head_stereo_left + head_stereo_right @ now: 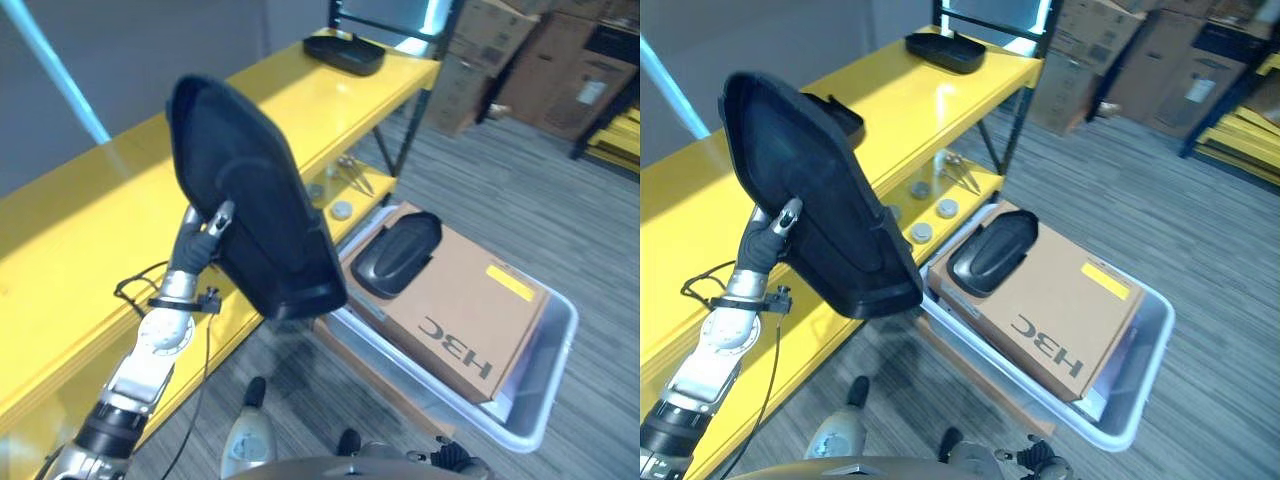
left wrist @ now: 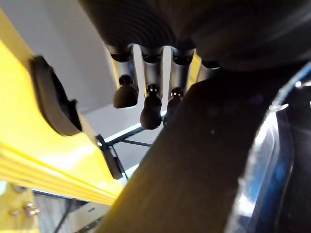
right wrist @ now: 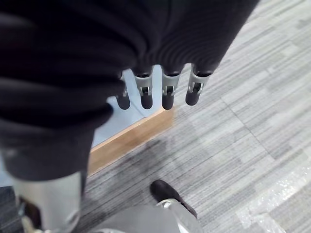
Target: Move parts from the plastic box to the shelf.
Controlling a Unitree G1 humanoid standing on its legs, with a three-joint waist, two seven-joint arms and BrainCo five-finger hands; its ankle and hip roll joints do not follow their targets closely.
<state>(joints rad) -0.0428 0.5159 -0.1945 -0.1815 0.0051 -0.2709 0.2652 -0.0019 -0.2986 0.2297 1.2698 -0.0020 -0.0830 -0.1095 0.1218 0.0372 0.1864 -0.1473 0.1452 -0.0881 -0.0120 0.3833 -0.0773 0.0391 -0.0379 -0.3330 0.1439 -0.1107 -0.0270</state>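
Left hand [image 1: 205,235] lifts a black part [image 1: 250,200] at frame centre-left.
Fingers curled around it, above the yellow shelf [image 1: 90,240]; right hand [image 3: 160,92] hangs open.

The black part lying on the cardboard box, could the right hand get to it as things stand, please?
Probably yes: the right hand hangs open and holds nothing, and the black part lies uncovered atop the cardboard box; the left hand is busy holding another part.

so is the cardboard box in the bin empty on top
No, a black part lies on top of the cardboard box in the plastic bin.
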